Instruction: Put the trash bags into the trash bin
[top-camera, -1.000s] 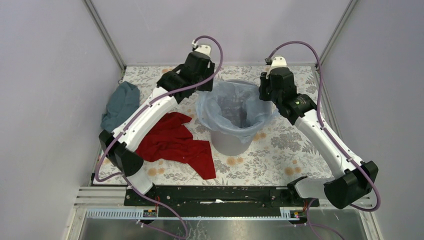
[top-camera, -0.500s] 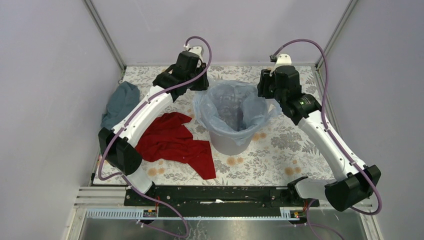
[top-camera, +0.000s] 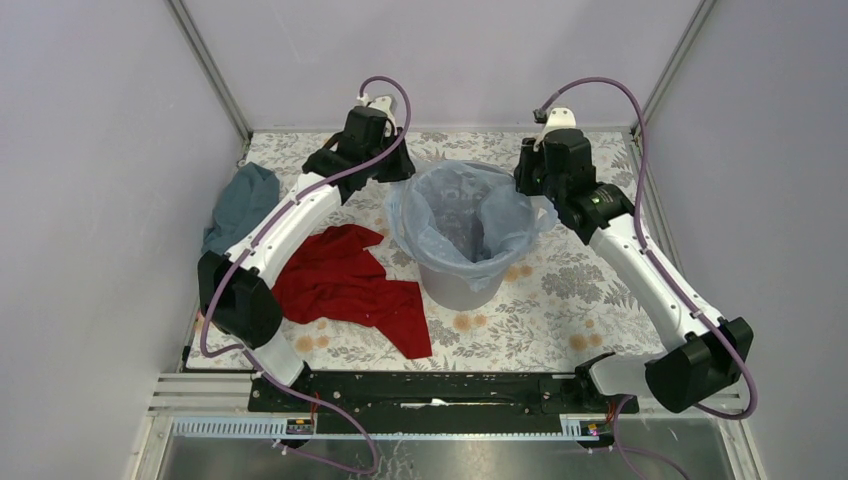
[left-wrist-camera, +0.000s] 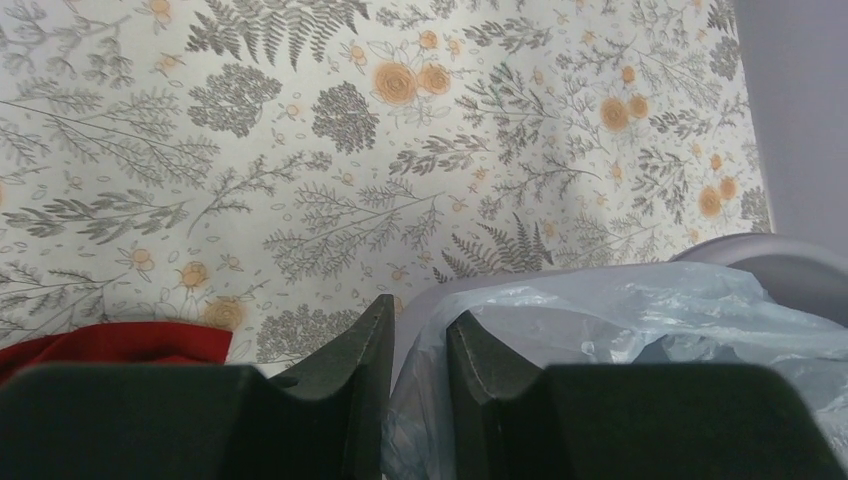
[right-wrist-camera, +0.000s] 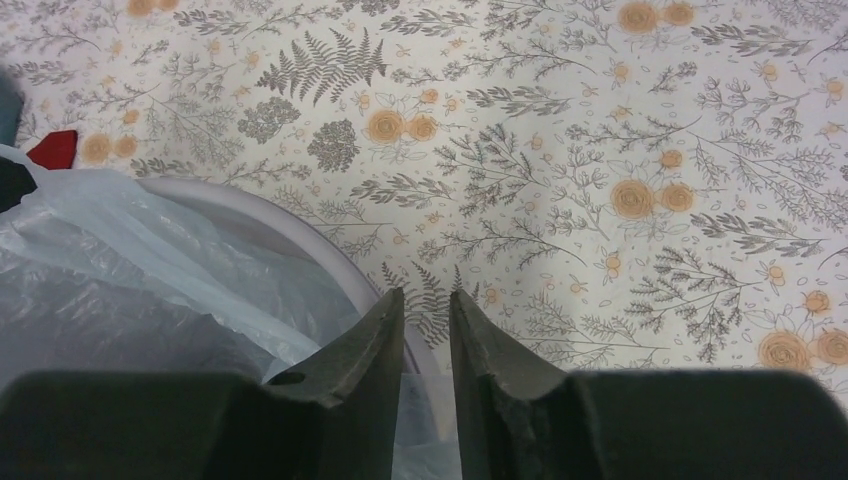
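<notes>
The left gripper (left-wrist-camera: 420, 310) and the right gripper (right-wrist-camera: 426, 294) each pinch the blue trash bag (top-camera: 415, 215) at the rim of the grey trash bin (top-camera: 458, 288)

Bright, even, diffuse light; soft shadows only, e.g. beside bin (top-camera: 455, 287). Bag (top-camera: 412, 215) film has mild sheen. Wrist cams: fingers (left-wrist-camera: 352, 375) dark & blurred, tablecloth (left-wrist-camera: 300, 150) sharp.

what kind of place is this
Likely a robot lab test cell: plain walls with metal corner rails, two arms bolted to a black base bar, and a floral table cover holding a grey bin.
</notes>
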